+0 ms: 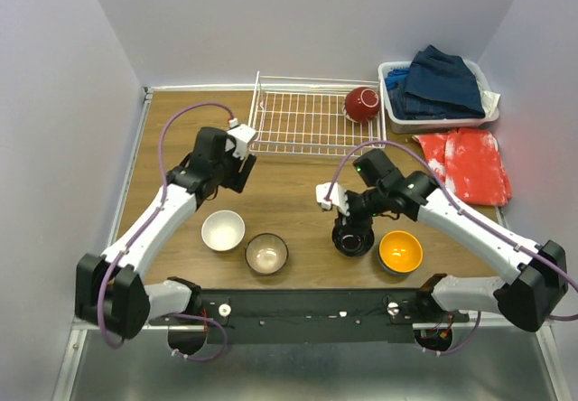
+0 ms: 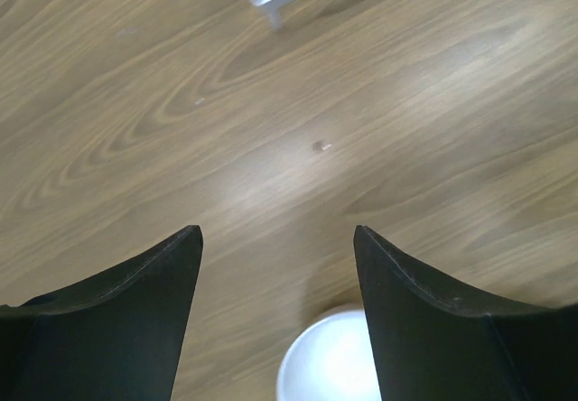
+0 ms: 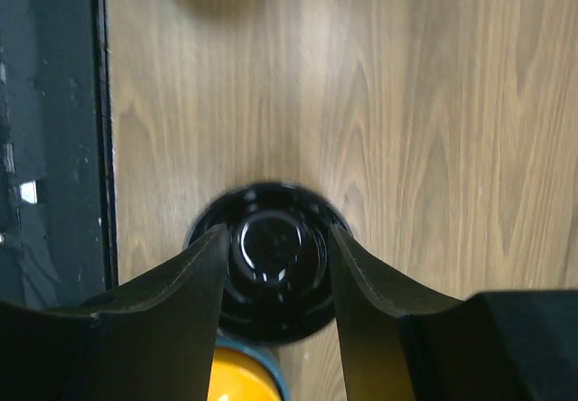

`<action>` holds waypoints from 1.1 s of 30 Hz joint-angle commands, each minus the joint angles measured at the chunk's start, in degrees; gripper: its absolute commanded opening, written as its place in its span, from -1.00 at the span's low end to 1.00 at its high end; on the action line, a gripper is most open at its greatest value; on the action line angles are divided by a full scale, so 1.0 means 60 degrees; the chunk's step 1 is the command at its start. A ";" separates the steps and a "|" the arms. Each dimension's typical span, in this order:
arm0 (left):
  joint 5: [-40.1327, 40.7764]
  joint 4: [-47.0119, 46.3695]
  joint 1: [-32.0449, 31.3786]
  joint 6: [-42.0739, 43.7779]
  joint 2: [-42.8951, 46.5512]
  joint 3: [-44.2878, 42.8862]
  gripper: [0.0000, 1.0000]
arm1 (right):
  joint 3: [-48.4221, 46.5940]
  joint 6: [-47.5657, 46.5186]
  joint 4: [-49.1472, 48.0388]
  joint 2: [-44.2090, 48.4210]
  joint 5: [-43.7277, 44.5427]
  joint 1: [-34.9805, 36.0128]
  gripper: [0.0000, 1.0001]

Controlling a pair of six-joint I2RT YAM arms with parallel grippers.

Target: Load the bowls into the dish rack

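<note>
Top view is bright and even, with soft light from above, and the arms throw only faint, fuzzy shadows on the table (image 1: pixel 289 193). Over to the left wrist: a pale sheen spreads across the wood mid-frame, the left gripper (image 2: pixel 275 231) is a near-black silhouette with no detail, and the white bowl (image 2: pixel 327 365) at the bottom edge is washed out and soft. Right wrist: 1 glint (maybe 2) sits on the glossy black bowl (image 3: pixel 275 247), its rim slightly smeared. The right gripper (image 3: pixel 277 231) is dark, and the orange bowl (image 3: pixel 237 374) below is out of focus.
</note>
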State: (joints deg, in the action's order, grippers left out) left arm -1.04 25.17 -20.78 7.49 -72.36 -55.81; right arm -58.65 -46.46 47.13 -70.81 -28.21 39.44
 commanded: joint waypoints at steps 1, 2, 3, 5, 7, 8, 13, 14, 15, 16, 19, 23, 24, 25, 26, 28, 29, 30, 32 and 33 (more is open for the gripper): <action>0.0189 0.0740 0.1306 0.1080 0.0912 0.0645 0.56 | -0.0565 -0.0138 -0.0970 -0.0809 0.0058 0.1027 0.10; -0.0088 0.0930 0.1570 0.1081 0.0941 0.0572 0.56 | -0.0900 -0.0182 -0.1159 -0.0971 0.0029 0.1522 0.10; -0.0207 0.1367 0.2095 0.1023 0.0912 0.0325 0.56 | -0.1034 -0.0196 -0.1248 -0.1132 0.0057 0.1846 0.09; -0.0528 0.1751 0.2436 0.0906 0.0854 0.0104 0.56 | -0.1399 -0.0342 -0.1337 -0.1571 0.0058 0.2795 0.09; -0.0516 0.1943 0.2642 0.0789 0.0883 -0.0087 0.56 | -0.1562 -0.0489 -0.1395 -0.1995 0.0131 0.3341 0.09; -0.0501 0.1972 0.2671 0.0614 0.0955 -0.0131 0.57 | -0.1620 -0.0504 -0.1526 -0.2114 0.0160 0.3735 0.09; -0.0705 0.1914 0.3211 0.0071 0.1526 -0.0380 0.57 | -0.2176 -0.0928 -0.1426 -0.2978 0.0233 0.4602 0.08; -0.0720 0.1928 0.3344 0.0027 0.1745 -0.0410 0.57 | -0.2265 -0.1132 -0.1338 -0.3298 0.0248 0.4777 0.08; -0.0735 0.2001 0.3389 0.0012 0.1849 -0.0453 0.56 | -0.2367 -0.1221 -0.1308 -0.3447 0.0248 0.4837 0.08; -0.0706 0.2016 0.3636 0.0056 0.1937 -0.0497 0.57 | -0.2542 -0.1280 -0.1293 -0.3593 0.0335 0.4910 0.08; -0.0676 0.2104 0.3843 0.0129 0.2347 -0.0513 0.57 | -0.2675 -0.1529 -0.1308 -0.4106 0.0555 0.5130 0.07; -0.0866 0.2207 0.3975 -0.0017 0.2801 -0.0571 0.57 | -0.2676 -0.1675 -0.1352 -0.4458 0.0687 0.5350 0.07; -0.0925 0.2236 0.4077 -0.0061 0.2831 -0.0571 0.57 | -0.2618 -0.1734 -0.1352 -0.4502 0.0687 0.5408 0.07; -0.0969 0.2221 0.4107 -0.0090 0.2860 -0.0586 0.57 | -0.2545 -0.1735 -0.1381 -0.4575 0.0745 0.5452 0.07; -0.0999 0.2221 0.4151 -0.0134 0.2904 -0.0600 0.57 | -0.2486 -0.1720 -0.1425 -0.4605 0.0775 0.5511 0.07; -0.1057 0.2221 0.4224 -0.0207 0.2919 -0.0615 0.57 | -0.2281 -0.1589 -0.1614 -0.4722 0.0920 0.5555 0.07; -0.1101 0.2221 0.4253 -0.0251 0.2962 -0.0630 0.57 | -0.2222 -0.1400 -0.1877 -0.4766 0.1023 0.5570 0.07; -0.1174 0.2207 0.4254 -0.0266 0.2992 -0.0630 0.57 | -0.2077 -0.1369 -0.1981 -0.4795 0.1082 0.5570 0.07; -0.1262 0.2207 0.4268 -0.0310 0.3079 -0.0615 0.57 | -0.1988 -0.1354 -0.2316 -0.4883 0.1346 0.5599 0.07; -0.1306 0.2207 0.4283 -0.0354 0.3095 -0.0601 0.57 | -0.1973 -0.1339 -0.2391 -0.4942 0.1448 0.5614 0.06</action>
State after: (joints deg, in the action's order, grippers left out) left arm -6.00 36.77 4.36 6.96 -55.55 -57.76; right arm -72.12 -55.18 37.23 -98.28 -23.42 72.40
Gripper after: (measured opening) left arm 0.782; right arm 0.536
